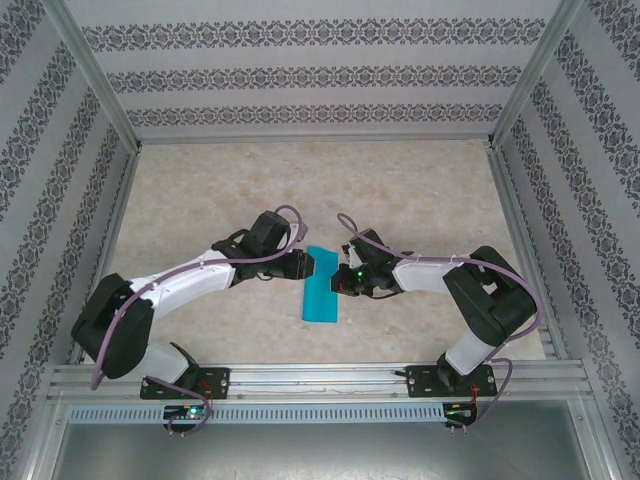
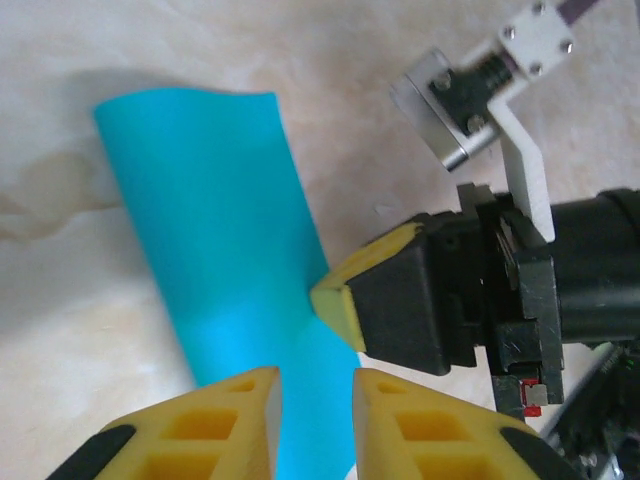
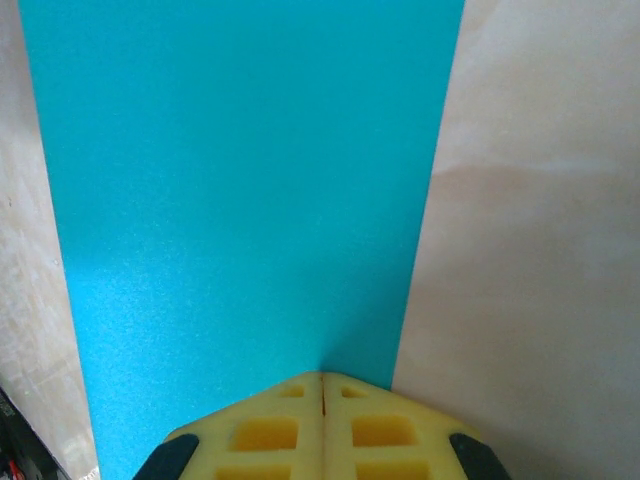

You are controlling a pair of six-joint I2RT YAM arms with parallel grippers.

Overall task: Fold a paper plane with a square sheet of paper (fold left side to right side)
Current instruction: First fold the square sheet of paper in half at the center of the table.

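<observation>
Top external view: the thin turquoise-blue paper sheet (image 1: 322, 287) lies folded in half on the tan table (image 1: 420, 200). The left claw (image 2: 315, 385) is a little apart over it. The right claw (image 3: 322, 385) is squeezed tight, pressing it. The plane folds are not made yet.

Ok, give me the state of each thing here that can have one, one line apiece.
square sheet of paper, folded into a narrow strip, lying on the table between the grippers, one end slightly curled.
left gripper, open by a narrow gap, over one end of the paper.
right gripper, shut, tips at the paper's edge.
</observation>
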